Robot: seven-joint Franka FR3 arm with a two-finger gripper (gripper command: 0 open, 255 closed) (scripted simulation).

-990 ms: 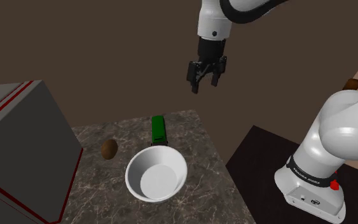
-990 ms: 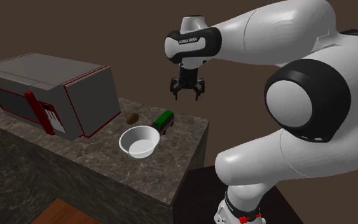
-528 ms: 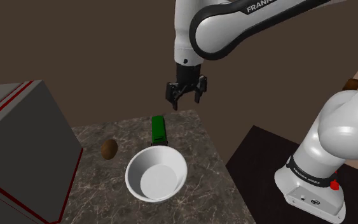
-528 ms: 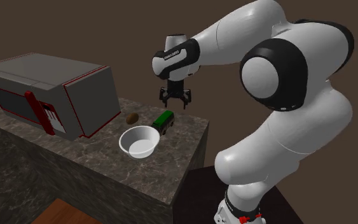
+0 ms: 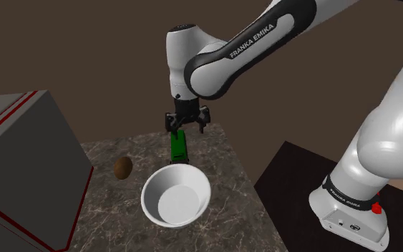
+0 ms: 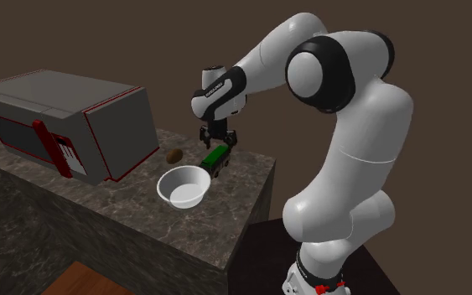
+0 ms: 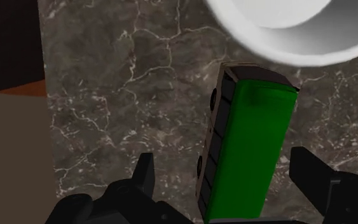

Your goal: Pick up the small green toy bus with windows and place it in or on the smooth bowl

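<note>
The white arm [image 5: 221,57] [image 6: 351,126] reaches from its stand [image 5: 350,215] out over a dark, veined stone counter [image 5: 221,179] [image 6: 246,180] [image 7: 120,114]. On the shoulder view's left of that counter sits a grey box with red trim [image 5: 21,165] [image 6: 66,117], the biggest thing on the surface. Near the counter's middle stands a smooth white bowl [image 5: 153,187] [image 6: 168,186] [image 7: 254,48] with nothing in it. The green toy bus [image 5: 179,147] [image 6: 217,157] [image 7: 250,153], with a row of dark windows down its side, stands on the counter just beside the bowl's rim, on the side away from the stand, one end pointing at the bowl. The black tool [image 5: 185,127] [image 6: 215,141] [image 7: 222,159] hangs low over the bus's far end, its fingers spread wide with one on each side of the bus; in the wrist view neither finger clasps it. A small brown oval thing [image 5: 123,168] [image 6: 174,156] lies on the counter between the bowl and the grey box.
</note>
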